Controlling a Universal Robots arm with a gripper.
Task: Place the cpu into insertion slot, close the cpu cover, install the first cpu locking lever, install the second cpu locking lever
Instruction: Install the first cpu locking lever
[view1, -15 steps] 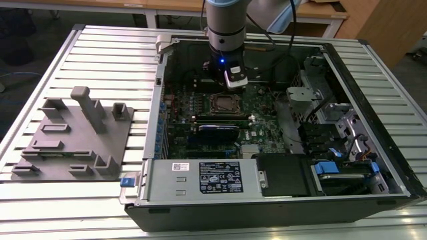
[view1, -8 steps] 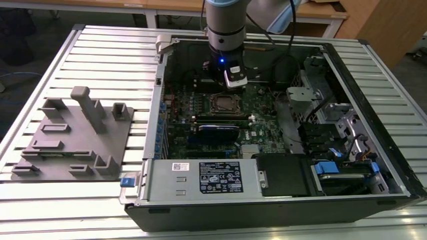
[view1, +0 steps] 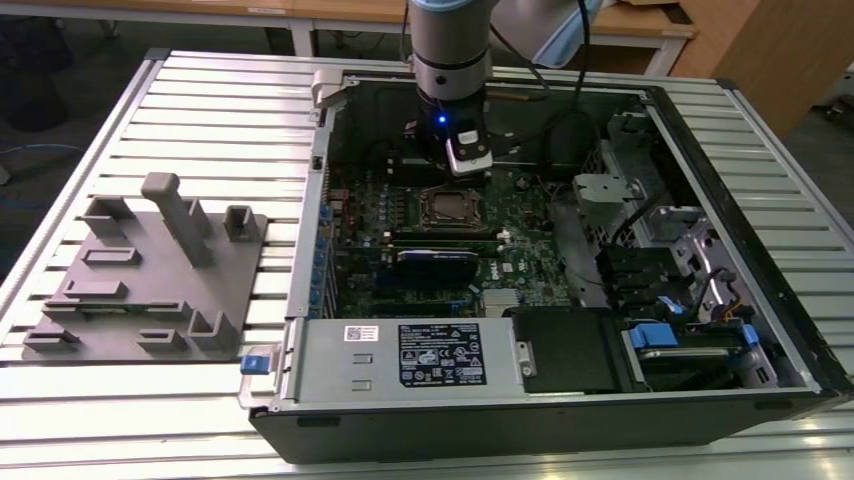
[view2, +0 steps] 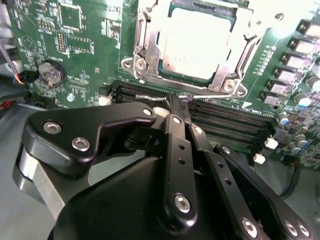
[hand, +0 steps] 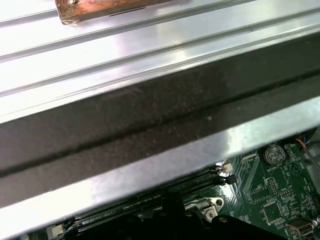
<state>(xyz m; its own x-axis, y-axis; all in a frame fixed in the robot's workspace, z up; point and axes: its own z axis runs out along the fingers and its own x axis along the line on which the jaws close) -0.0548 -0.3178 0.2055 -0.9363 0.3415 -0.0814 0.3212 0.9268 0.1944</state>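
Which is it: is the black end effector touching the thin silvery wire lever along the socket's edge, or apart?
Cannot tell. In the second wrist view the end effector's tip overlaps the wire lever, but contact or a gap underneath is hidden.

Bright even light; glare whitens the cpu (view2: 200, 45).

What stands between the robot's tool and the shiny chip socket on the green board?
Nothing visible does. In the second wrist view the tool sits right at the thin wire lever along the edge of the cpu cover, with no cable or part between. The cpu already lies under that lowered cover.
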